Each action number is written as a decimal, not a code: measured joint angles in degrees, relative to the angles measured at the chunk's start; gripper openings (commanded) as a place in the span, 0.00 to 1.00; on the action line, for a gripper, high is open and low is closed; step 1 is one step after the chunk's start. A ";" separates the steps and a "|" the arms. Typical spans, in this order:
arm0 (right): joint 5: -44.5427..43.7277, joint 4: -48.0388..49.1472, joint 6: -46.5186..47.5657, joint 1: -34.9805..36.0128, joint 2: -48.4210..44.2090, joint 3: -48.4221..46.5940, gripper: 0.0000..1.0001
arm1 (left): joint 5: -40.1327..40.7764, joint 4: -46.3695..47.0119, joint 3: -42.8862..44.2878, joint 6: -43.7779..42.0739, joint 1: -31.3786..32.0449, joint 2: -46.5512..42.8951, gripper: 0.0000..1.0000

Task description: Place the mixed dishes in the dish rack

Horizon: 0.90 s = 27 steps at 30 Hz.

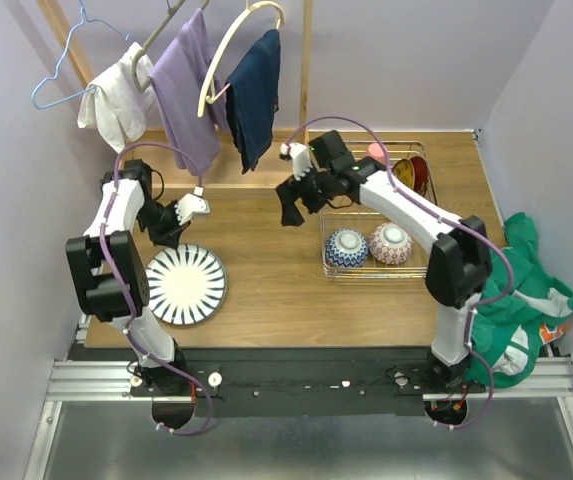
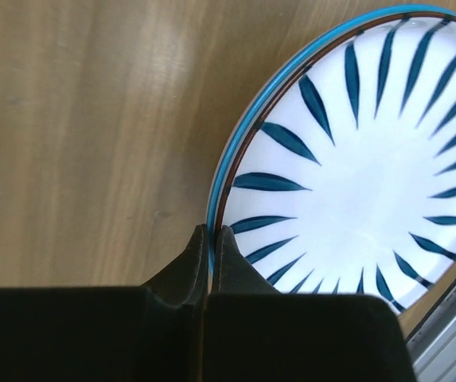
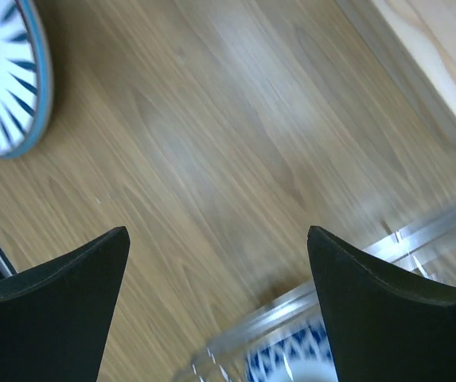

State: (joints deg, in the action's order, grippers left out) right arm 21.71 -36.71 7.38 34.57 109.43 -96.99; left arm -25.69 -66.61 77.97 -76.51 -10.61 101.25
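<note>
Progress, seen from above?
— Mostly loaded. Five pieces inside the dish rack [image 1: 406, 274]: blue-white bowl [image 1: 346, 247] and red-pink bowl [image 1: 390, 243] side by side at its near end, pink cup [image 1: 377, 152], yellow plate and red floral plate [image 1: 414, 173] at its far end, the plates on edge. Only the striped plate [image 1: 185, 285] outside, flat on the table [image 1: 266, 290], well to the left of the rack.

Arms, same view?
— Left gripper [image 1: 171, 232] down at the striped plate's far rim. Right gripper [image 1: 291, 210] hanging just off the rack's left wall, nothing in it.

Left wrist view?
— Left gripper [image 2: 212, 231] shut just above the striped plate's blue rim, not gripping it.

Right wrist view?
— Right gripper [image 3: 218, 239] spread wide and empty above bare wood. Rack wire [image 3: 438, 219] and a sliver of the blue-white bowl [image 3: 291, 362] at lower right; striped plate's edge [image 3: 9, 79] at upper left, away from the rack.

Left to do?
— Probably one carry: raise the striped plate, cross rightward to the rack, set it down behind the bowls. Thin rim to grip, so likely some risk of tilting or slipping on the way.
</note>
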 measured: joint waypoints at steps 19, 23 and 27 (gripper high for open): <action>16.79 13.57 -1.81 13.64 11.02 -3.32 1.00 | -6.95 5.99 -8.31 4.15 2.01 -7.65 0.00; 16.79 15.67 -2.40 13.60 12.59 -3.32 1.00 | -8.11 9.57 -9.73 5.25 3.15 -5.42 0.00; 16.72 18.21 -3.37 13.44 14.36 -2.99 1.00 | -8.74 12.07 -10.36 6.71 3.91 -2.99 0.13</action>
State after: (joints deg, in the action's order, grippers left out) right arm 38.44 -18.50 4.01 48.01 123.79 -99.98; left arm -34.44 -54.54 67.61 -69.80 -6.70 98.26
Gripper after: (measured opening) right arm 0.996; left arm 0.015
